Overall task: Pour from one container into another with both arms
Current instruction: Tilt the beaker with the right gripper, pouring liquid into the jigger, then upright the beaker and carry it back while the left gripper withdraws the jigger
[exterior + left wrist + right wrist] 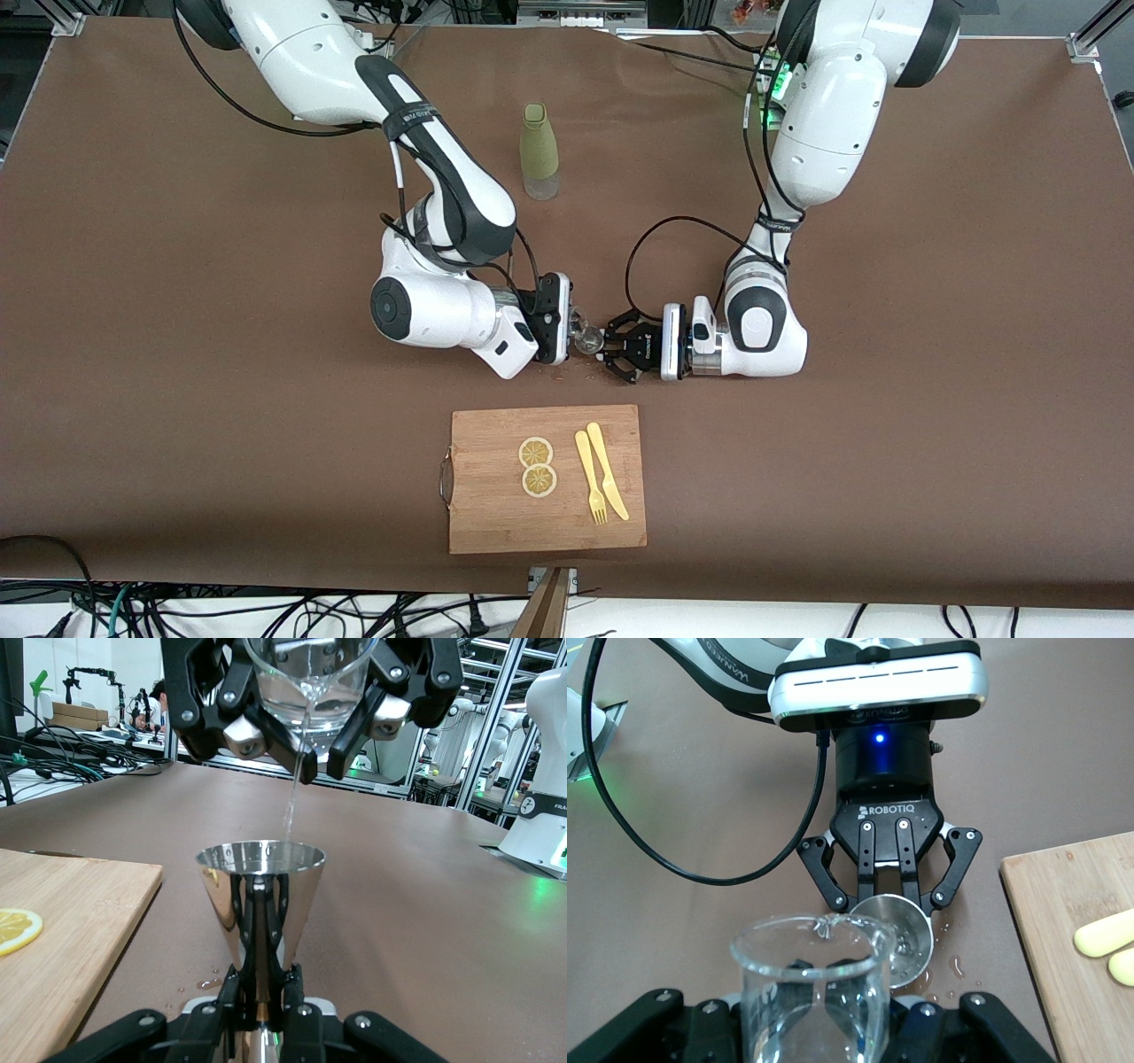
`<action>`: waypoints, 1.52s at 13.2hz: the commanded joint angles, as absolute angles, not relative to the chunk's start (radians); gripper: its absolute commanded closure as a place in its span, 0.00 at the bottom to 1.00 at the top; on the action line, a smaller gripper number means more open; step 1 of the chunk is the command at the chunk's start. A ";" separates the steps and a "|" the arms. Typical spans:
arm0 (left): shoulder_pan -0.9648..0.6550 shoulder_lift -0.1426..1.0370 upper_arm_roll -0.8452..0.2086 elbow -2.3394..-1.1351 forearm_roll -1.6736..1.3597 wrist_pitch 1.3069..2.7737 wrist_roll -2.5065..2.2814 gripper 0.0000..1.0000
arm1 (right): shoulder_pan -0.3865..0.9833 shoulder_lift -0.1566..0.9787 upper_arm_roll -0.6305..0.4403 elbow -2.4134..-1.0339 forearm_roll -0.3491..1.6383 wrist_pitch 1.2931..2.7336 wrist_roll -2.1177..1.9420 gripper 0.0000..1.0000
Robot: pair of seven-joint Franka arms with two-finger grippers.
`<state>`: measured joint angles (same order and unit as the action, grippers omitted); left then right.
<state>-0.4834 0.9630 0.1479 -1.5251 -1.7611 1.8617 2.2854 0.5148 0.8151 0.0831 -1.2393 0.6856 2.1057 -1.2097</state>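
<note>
Right hand [578, 330] grips the glass cup [586, 336], tipped over the jigger [260, 904]; thin stream falling into its mouth. Left hand [613, 347] clamped on the jigger, upright, mid-tabletop [177, 399]. Cutting board [496, 523] edge just nearer the camera than both hands; green bottle [539, 151] farther, well apart. Droplets [957, 967] beside the jigger. "ROBOTIQ" legible on left hand.

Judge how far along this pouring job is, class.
Done: the right gripper holds the glass, the left gripper holds the jigger. In hand: the glass is tipped over the jigger and a thin stream is falling into it. Left: emptying the glass, which holds water; a few drops lie on the table.
</note>
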 commanded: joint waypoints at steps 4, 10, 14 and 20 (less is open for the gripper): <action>-0.489 0.959 0.152 -1.526 -1.790 1.873 2.299 1.00 | 0.488 0.799 0.087 -1.241 0.829 2.100 -1.314 1.00; -0.422 0.953 0.155 -1.539 -1.789 1.823 2.315 1.00 | 0.398 0.770 0.086 -1.246 0.945 1.998 -1.468 1.00; -0.322 0.959 0.158 -1.546 -1.760 1.738 2.391 1.00 | 0.267 0.756 0.086 -1.247 0.968 1.805 -1.613 1.00; -0.112 0.956 0.167 -1.568 -1.582 1.600 2.439 1.00 | 0.025 0.761 0.081 -1.288 0.960 1.554 -1.848 1.00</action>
<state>-0.1757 0.9672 0.1717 -1.5547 -1.6395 1.6499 2.3998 0.0947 0.7725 0.0707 -1.2479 0.9449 1.6160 -1.7612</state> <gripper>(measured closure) 0.789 0.877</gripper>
